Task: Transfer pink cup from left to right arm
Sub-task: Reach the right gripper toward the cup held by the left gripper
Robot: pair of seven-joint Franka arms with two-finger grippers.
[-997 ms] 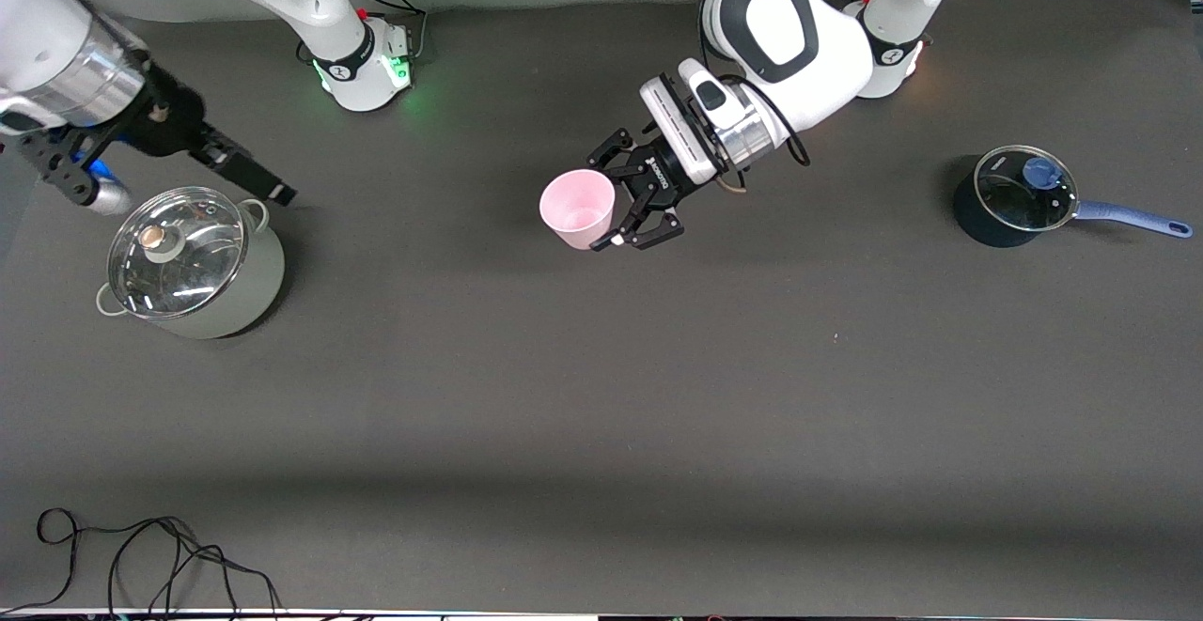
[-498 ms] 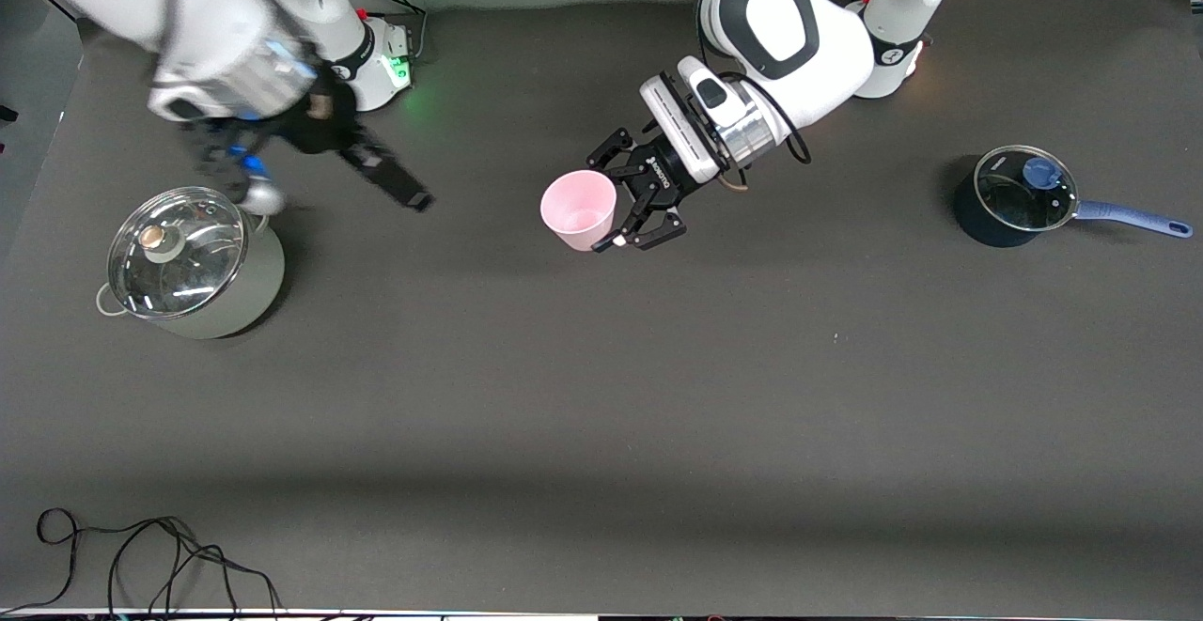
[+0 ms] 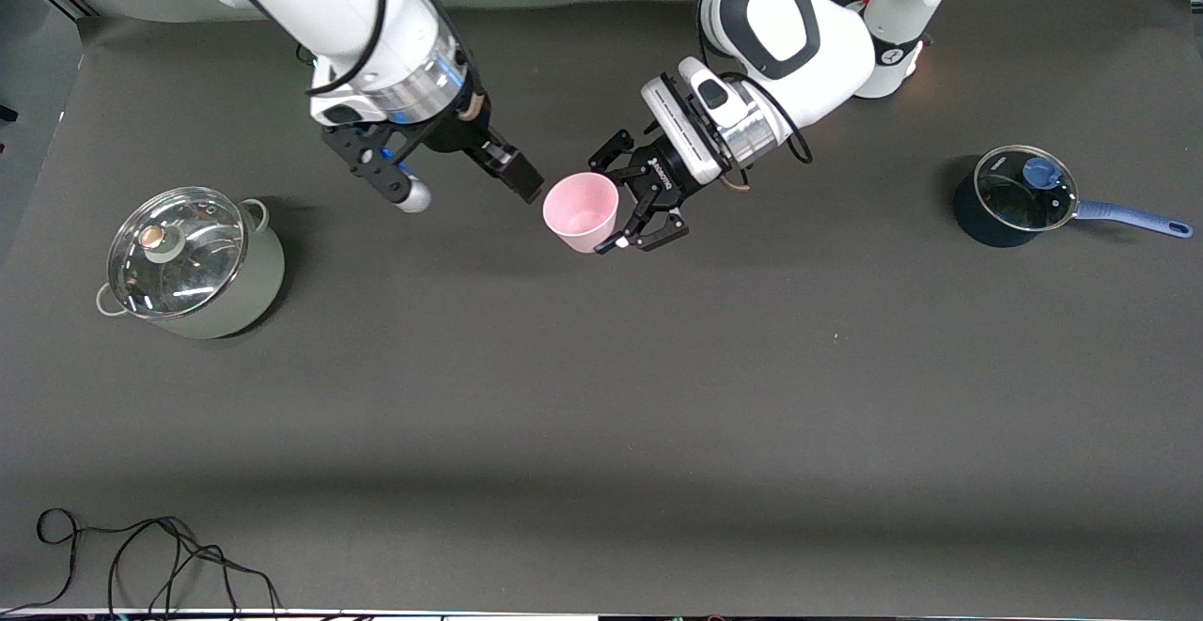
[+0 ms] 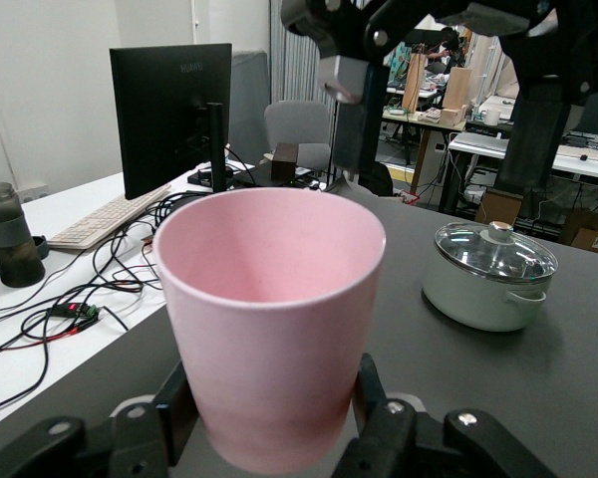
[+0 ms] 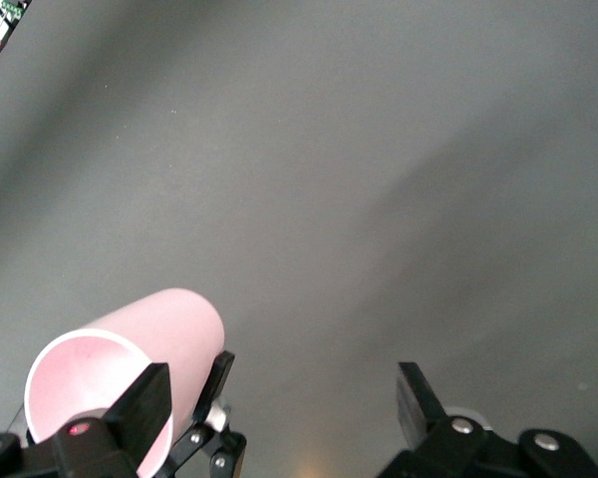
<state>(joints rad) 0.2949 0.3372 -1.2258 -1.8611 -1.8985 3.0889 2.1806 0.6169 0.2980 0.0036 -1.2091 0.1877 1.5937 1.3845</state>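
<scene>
Since the earlier frame, right gripper (image 3: 519, 177) has swung from the steel pot (image 3: 188, 264) to nine o'clock of the pink cup (image 3: 581, 211), fingers apart. Left gripper (image 3: 637, 215) clamps the cup's base; it looks light, stiff and slick, best taken at the free upper wall.

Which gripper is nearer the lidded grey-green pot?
Right. The right gripper hangs between the grey-green pot and pink cup; the left gripper grips that cup.

White jointed arms (image 3: 789, 34), black pincers (image 3: 648, 198).
</scene>
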